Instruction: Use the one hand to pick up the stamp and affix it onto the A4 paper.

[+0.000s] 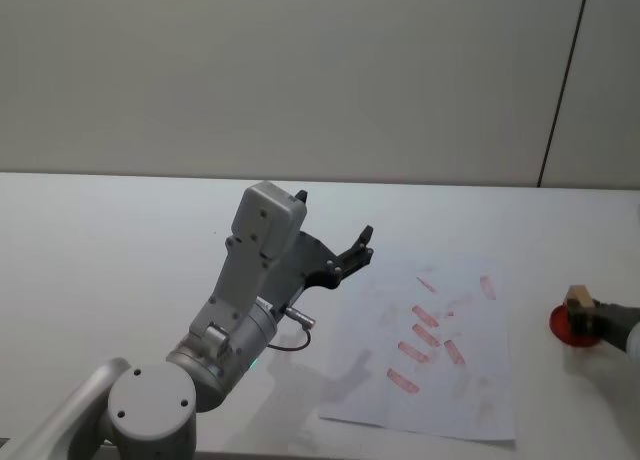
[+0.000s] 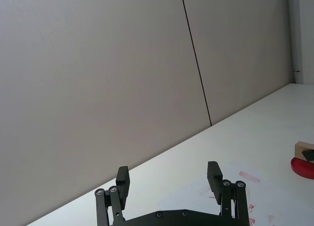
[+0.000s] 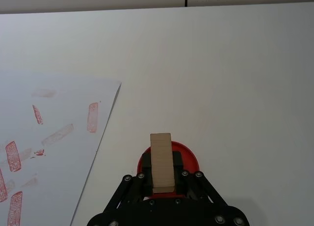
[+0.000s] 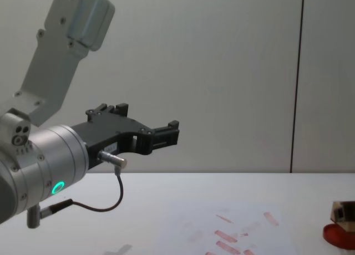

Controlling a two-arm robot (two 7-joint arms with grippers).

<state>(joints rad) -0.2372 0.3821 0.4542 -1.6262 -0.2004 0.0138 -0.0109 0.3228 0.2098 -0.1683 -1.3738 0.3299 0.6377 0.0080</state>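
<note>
Wooden stamp [image 3: 162, 162] is pinched in the right gripper [image 3: 162, 173], long axis along the fingers, at the red ink pad [image 3: 190, 155]. You will find the paper [image 3: 59, 152] beside the pad, to the robot's left. The left gripper [image 2: 168, 171] hangs spread, raised.

— That rectangular wooden stamp [image 3: 161, 147], what colour is it?
— Pale tan all over, with a slightly darker tan on its side. The flat round ink pad [image 3: 190, 156] is bright red.
— And the A4 paper sheet [image 1: 470, 380]?
— White, scattered with small red-pink rectangular marks. Some are strong red, others fade to faint pink. The smooth table [image 1: 120, 240] is white too, nearly the same shade.
— The grippers?
— Both are black, the right gripper [image 3: 162, 169] and the left gripper [image 2: 168, 179]. The left arm [image 4: 50, 155] is silver-grey with a green glowing ring [image 4: 57, 187].
— Behind them?
— A flat grey-beige wall [image 1: 300, 70], crossed by one thin dark seam [image 1: 565, 80].
</note>
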